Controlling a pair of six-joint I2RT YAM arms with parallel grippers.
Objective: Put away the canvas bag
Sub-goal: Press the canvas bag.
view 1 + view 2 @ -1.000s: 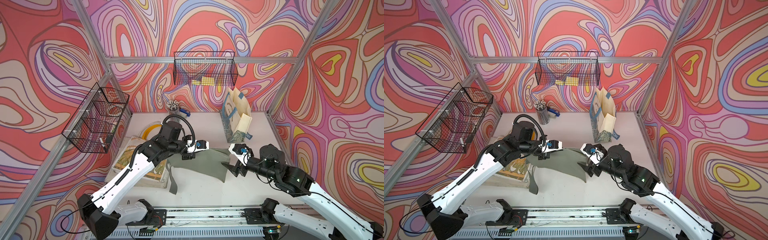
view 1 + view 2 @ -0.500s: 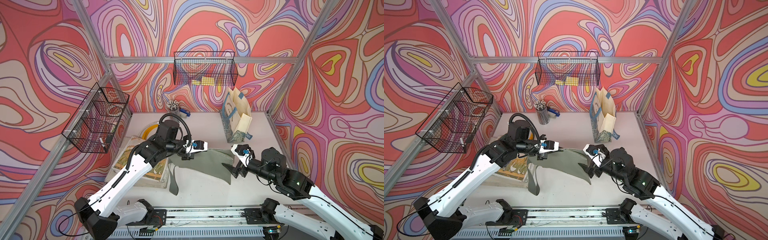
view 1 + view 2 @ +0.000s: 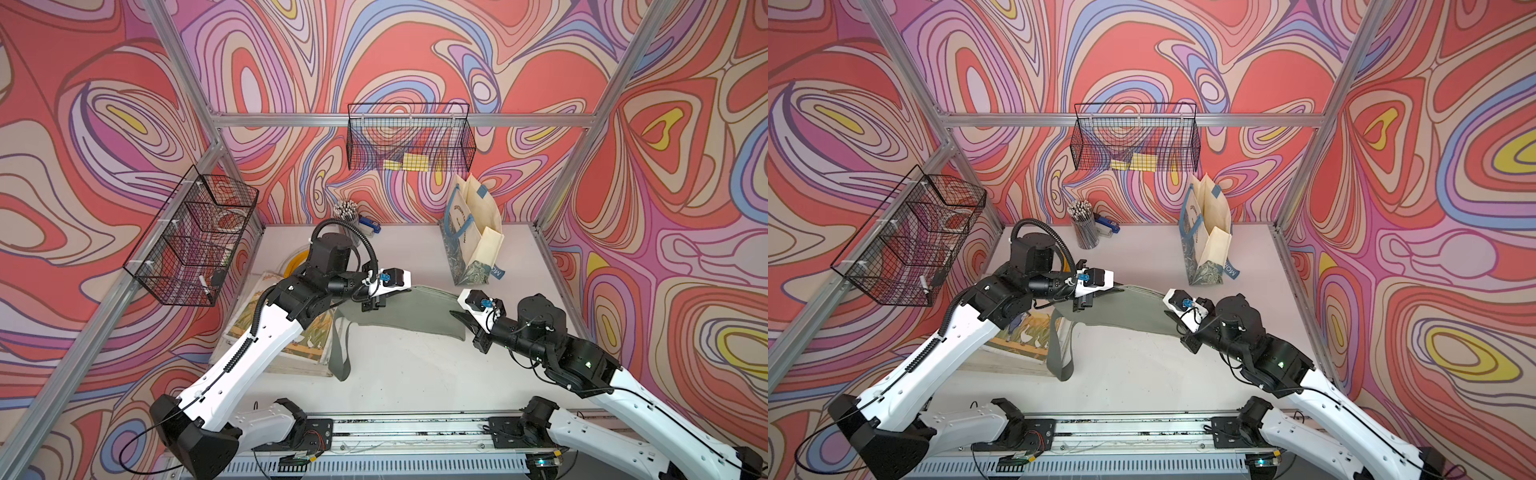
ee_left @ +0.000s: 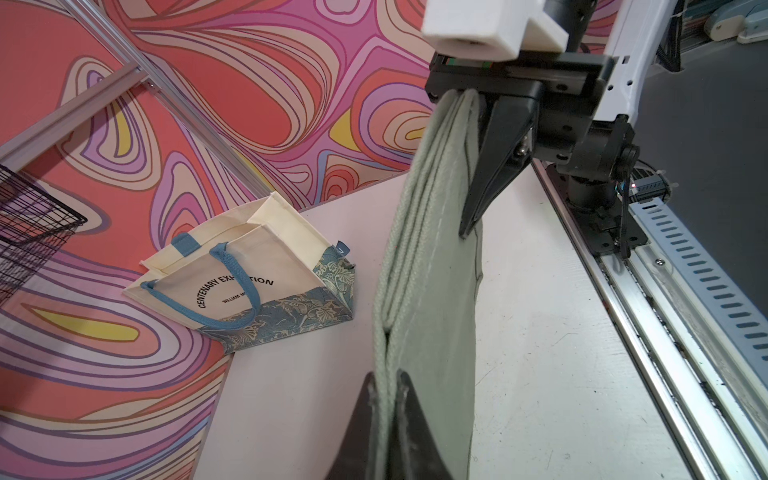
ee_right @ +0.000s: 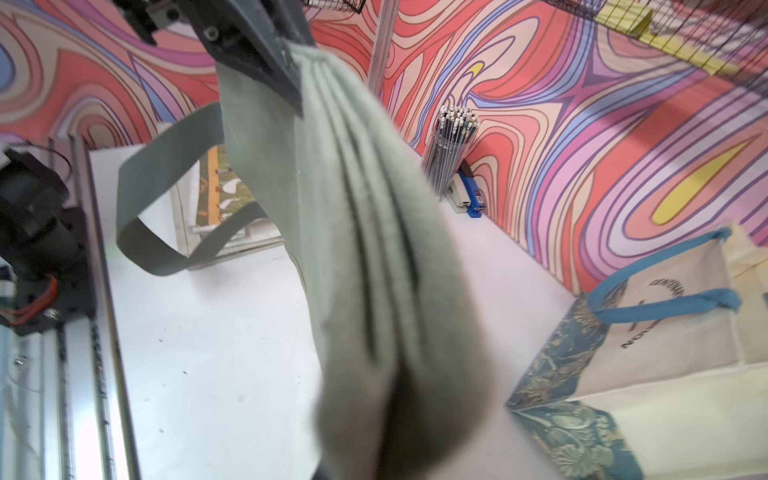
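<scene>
Both top views are brightly and evenly lit from overhead, so that only faint, soft-edged shadows are cast on the white table point(image 3: 399, 374) in the lower middle of the frame, and detail is kept sharp throughout. In the right wrist view the canvas bag point(image 5: 374, 270) is rendered soft and smeared where it comes closest to the lens, while the patterned wall point(image 5: 582, 145) behind is kept clearer. In the left wrist view its weave is shown crisply under the same diffuse light.

Both arms: white shells, black joints. Left arm point(image 3: 257, 345): ribbed black hose point(image 3: 338, 220) looped above. Right arm point(image 3: 644, 411): small green light point(image 3: 588, 364). Left gripper point(image 4: 384, 376): black tapered fingers point(image 4: 357, 419), white block point(image 3: 398, 277), blue connector point(image 3: 386, 275).
</scene>
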